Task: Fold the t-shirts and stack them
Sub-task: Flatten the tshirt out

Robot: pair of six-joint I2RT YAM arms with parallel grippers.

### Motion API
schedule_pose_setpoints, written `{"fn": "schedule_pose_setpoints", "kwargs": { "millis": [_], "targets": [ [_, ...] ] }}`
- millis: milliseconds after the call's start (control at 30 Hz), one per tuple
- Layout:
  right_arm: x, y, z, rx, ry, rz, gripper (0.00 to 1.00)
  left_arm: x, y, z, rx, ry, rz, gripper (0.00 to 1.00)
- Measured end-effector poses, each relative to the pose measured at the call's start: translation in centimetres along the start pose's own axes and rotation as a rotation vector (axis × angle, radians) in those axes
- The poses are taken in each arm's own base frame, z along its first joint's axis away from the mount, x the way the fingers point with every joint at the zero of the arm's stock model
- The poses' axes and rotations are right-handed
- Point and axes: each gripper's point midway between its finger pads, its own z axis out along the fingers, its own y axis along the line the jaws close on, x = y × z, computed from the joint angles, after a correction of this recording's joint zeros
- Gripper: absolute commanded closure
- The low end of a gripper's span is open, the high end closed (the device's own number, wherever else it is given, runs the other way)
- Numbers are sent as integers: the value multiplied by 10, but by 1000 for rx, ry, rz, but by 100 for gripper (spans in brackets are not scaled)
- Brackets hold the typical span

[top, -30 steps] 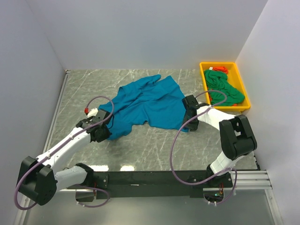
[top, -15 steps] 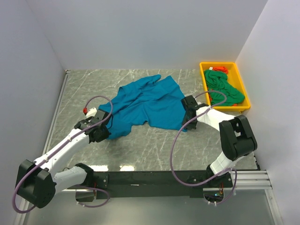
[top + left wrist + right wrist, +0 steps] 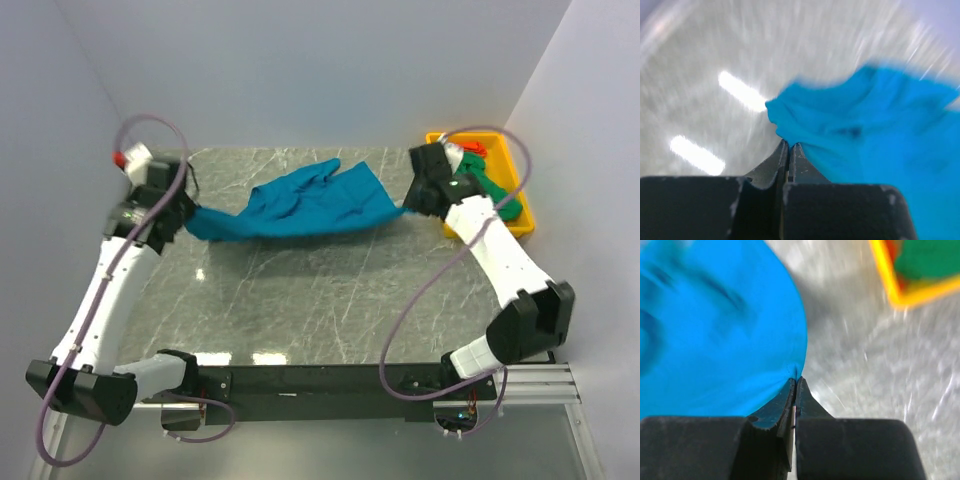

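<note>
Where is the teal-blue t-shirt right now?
Top view: the teal-blue t-shirt is stretched between the left gripper and right gripper, toward the far side, left of the yellow bin.

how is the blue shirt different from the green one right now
1. The blue shirt is stretched out wide; the green shirt is bunched in a heap.
2. The blue shirt is pinched at opposite ends by the left fingers and the right fingers; nothing holds the green shirt.
3. The blue shirt is out over the table; the green shirt sits in the yellow bin.

Both are plain cloth and not yet folded.
</note>
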Motion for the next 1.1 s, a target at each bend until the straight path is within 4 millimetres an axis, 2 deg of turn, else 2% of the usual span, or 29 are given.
{"fn": "schedule_pose_setpoints", "kwargs": {
  "millis": [67,133,233,300,433,600,667,733,800,900,1000,1067,1100],
  "targets": [
    [-42,7,-34,-48,-108,27,100,-51,-9,-15,19,-107,-48,99],
    [-70,8,-67,-85,-189,44,100,-93,-14,-37,43,-204,-85,99],
    [-103,3,-125,-152,-315,74,100,-149,-18,-87,114,-359,-143,99],
    [-113,-7,-163,-199,-395,90,100,-172,-14,-122,167,-445,-177,99],
    [-121,-37,-242,-294,-561,111,100,-197,13,-201,300,-616,-247,99],
    [-117,-76,-345,-447,-789,118,100,-217,62,-320,495,-868,-308,99],
    [-109,-91,-380,-513,-866,113,100,-225,78,-362,557,-958,-320,99],
    [-102,-100,-404,-562,-921,104,100,-231,86,-389,598,-1022,-313,99],
    [-96,-103,-416,-595,-950,82,100,-232,86,-395,605,-1043,-288,99],
    [-92,-94,-405,-603,-921,35,100,-228,70,-369,577,-1005,-211,99],
    [-82,-75,-356,-564,-803,-37,100,-215,41,-314,537,-905,-114,99],
    [-74,-62,-319,-531,-710,-79,100,-201,16,-263,507,-815,-43,98],
    [-69,-56,-297,-512,-660,-99,100,-189,3,-231,488,-751,0,96]
  ]
}}
